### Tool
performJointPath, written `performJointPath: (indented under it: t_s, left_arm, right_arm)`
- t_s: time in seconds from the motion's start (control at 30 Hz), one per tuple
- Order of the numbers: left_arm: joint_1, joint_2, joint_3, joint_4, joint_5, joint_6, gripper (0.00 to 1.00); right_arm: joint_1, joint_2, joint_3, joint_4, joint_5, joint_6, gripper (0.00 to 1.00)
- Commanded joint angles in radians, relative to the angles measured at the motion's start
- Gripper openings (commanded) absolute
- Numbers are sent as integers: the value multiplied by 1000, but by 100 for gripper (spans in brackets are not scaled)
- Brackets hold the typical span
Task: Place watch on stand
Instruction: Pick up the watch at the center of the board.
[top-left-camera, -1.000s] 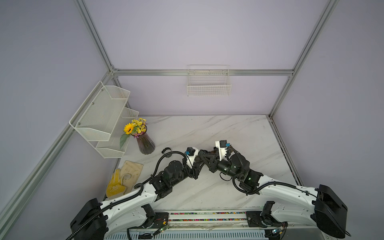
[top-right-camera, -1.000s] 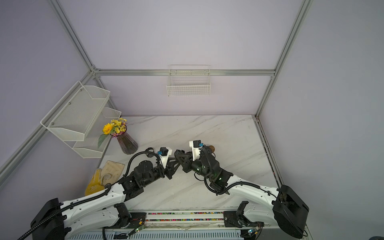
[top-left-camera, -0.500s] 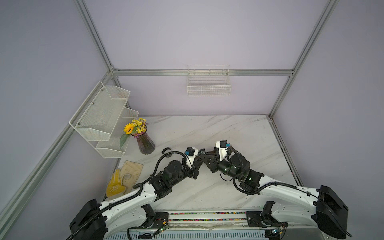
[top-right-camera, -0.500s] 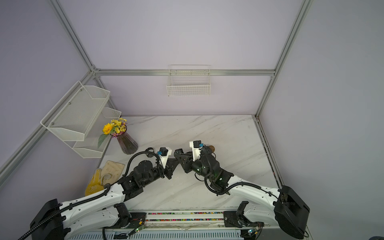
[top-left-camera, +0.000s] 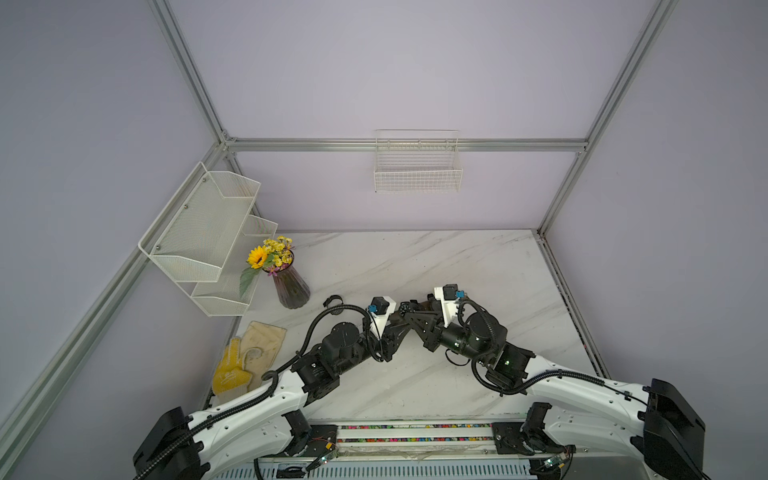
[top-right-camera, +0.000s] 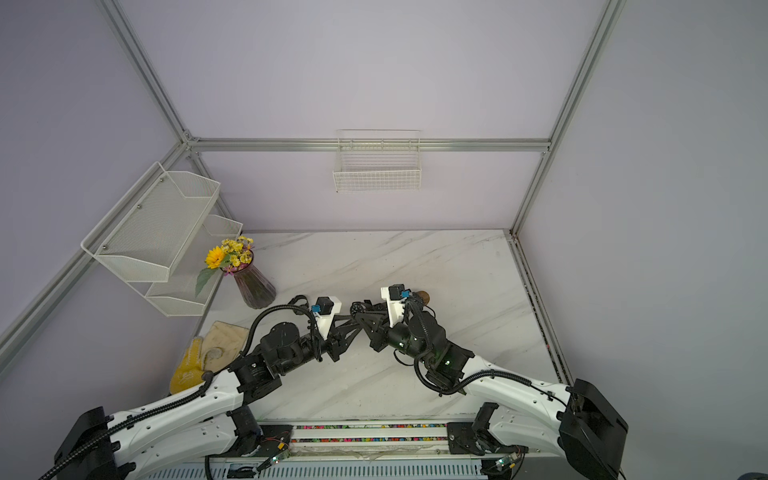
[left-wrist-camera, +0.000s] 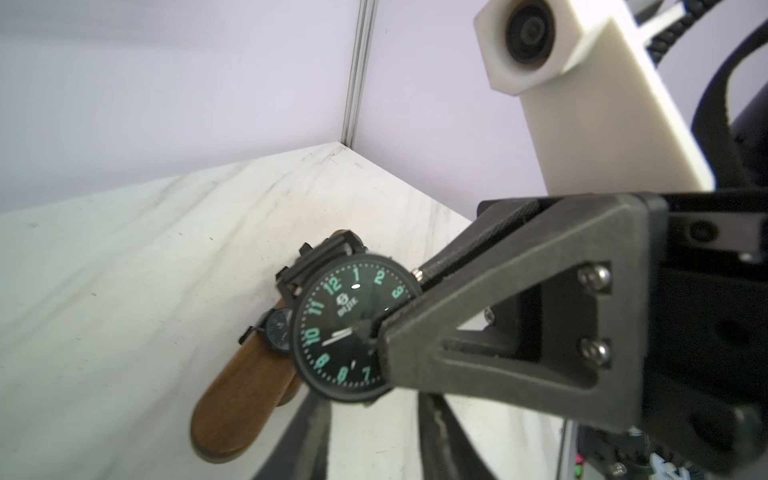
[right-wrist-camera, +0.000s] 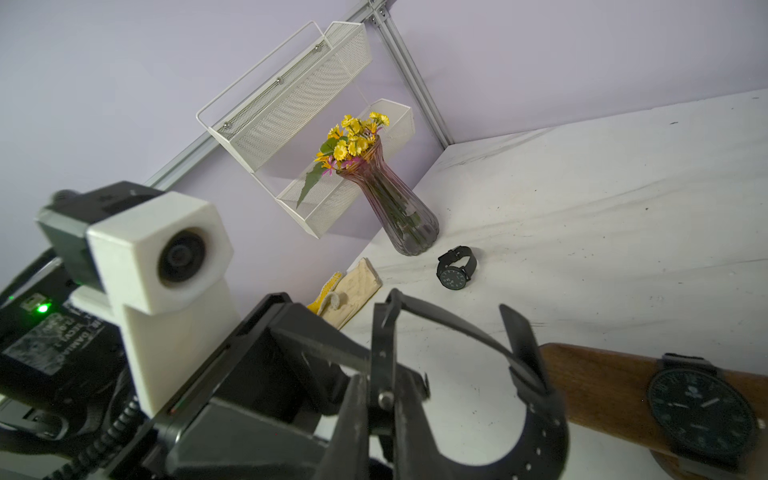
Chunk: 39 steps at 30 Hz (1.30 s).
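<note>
My right gripper (right-wrist-camera: 384, 399) is shut on the case of a black watch (left-wrist-camera: 349, 328) with green numerals. The watch hangs above the table, and its strap (right-wrist-camera: 540, 436) curls open toward the stand. My left gripper (left-wrist-camera: 374, 419) is open just below the watch, with nothing between its fingers. The stand (left-wrist-camera: 237, 395) is a brown wooden bar close behind the watch. It carries a second black watch (right-wrist-camera: 702, 415). In both top views the grippers meet mid-table, the right gripper (top-right-camera: 359, 309) tip to tip with the left gripper (top-right-camera: 345, 322), and one stand end (top-right-camera: 423, 296) shows.
A third black watch (right-wrist-camera: 455, 270) lies on the marble table (top-left-camera: 478, 266) beside a purple vase of yellow flowers (top-left-camera: 291, 286). Yellow and beige gloves (top-left-camera: 245, 357) lie at the left edge. White mesh shelves (top-left-camera: 199, 224) and a wire basket (top-left-camera: 417, 172) hang on the walls.
My left gripper has opened. Both arms stay nearly in place at the middle of the table, with the right gripper keeping its hold on the watch.
</note>
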Motion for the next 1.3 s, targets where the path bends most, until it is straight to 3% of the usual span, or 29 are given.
performJointPath:
  t_s: [0.0, 0.1, 0.17, 0.37, 0.53, 0.67, 0.9, 1.13, 1.27]
  left_arm:
    - [-1, -106, 7, -56, -69, -41, 55]
    - [7, -178, -17, -65, -93, -93, 70]
    - [17, -169, 30, -111, -67, -142, 74]
    - [20, -72, 150, -178, 27, -252, 77]
    - [19, -55, 138, -142, 55, -265, 77]
    - [43, -56, 150, -192, 37, -270, 74]
    - [62, 30, 235, -268, 161, -269, 57]
    - [69, 23, 230, -237, 160, -305, 61]
    - [74, 48, 268, -292, 196, -288, 50]
  right_arm:
    - [2, -61, -20, -30, 34, -75, 0]
    - [2, -76, -30, -32, 43, -166, 0]
    - [6, -73, -36, -12, 32, -214, 0]
    - [56, -55, -75, 104, 70, -334, 0]
    - [61, -11, -56, 123, 81, -331, 0]
    - [61, 20, -40, 110, 48, -345, 0]
    - [61, 1, -79, 160, 25, -389, 0]
    - [75, 29, -89, 188, 26, -437, 0]
    - [93, 33, -88, 185, 61, -478, 0]
